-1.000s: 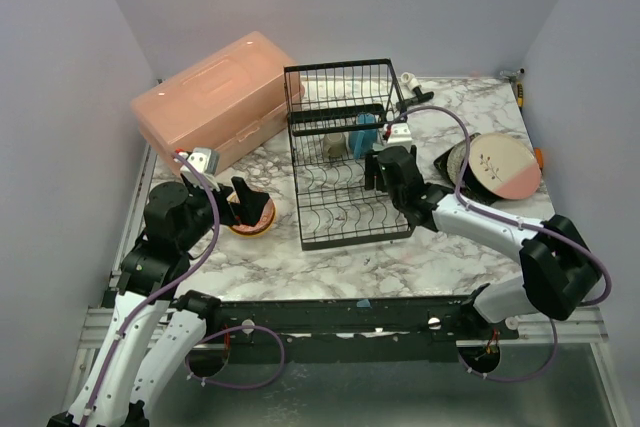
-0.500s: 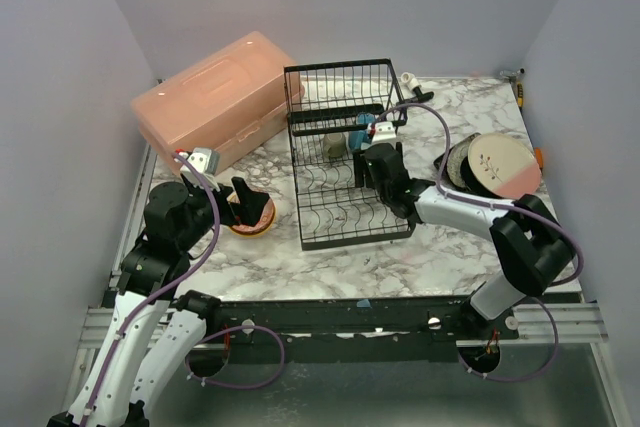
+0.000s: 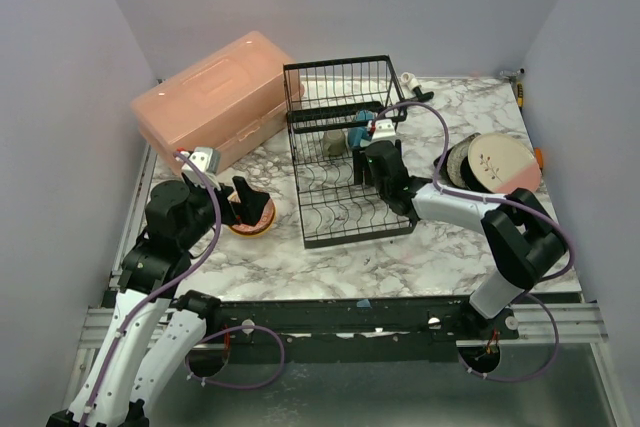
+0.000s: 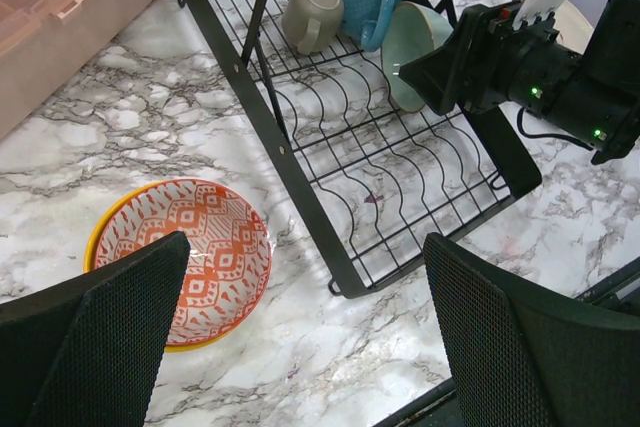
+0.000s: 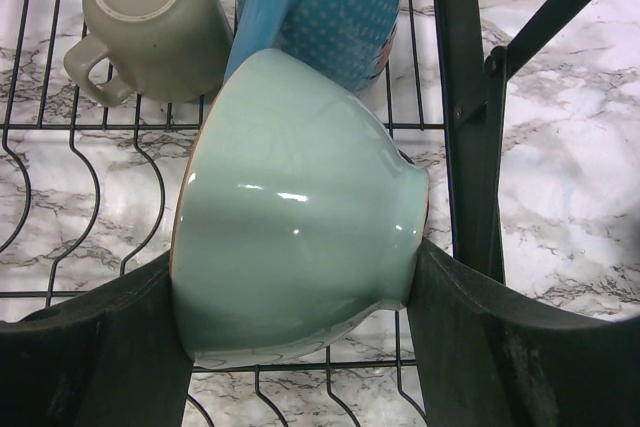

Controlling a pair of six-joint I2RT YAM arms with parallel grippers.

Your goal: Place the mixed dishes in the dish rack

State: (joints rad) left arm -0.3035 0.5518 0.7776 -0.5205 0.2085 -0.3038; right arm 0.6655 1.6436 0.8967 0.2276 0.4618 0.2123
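— Pink plastic box first, at the far left. Where does it sit?
— On the marble table, beyond the left gripper and off to its left. That gripper's jaws are spread wide with nothing between them.
— And under them?
— A red-patterned bowl, nested in a yellow bowl of which only the rim shows. In the left wrist view both lie below the gap, nearer the left finger. Neither finger touches them.
— Then the rack?
— The black wire rack stands just to the right of those jaws, with its tall basket end at the back.
— What is in it?
— An olive mug stands upside down on the wires, ahead of the right gripper and a little to its left. A blue dotted mug is straight ahead of that gripper, just beyond the bowl it holds.
— So the right jaws have something?
— Yes. They stand partway apart and clamp a mint green bowl, one finger against its rim and the other against its foot. The bowl is tipped on its edge inside the rack, close to the frame bar on the right.
— And past the rack?
— Well to the right of the right jaws, a pink-and-cream plate overlaps a dark plate on the table.
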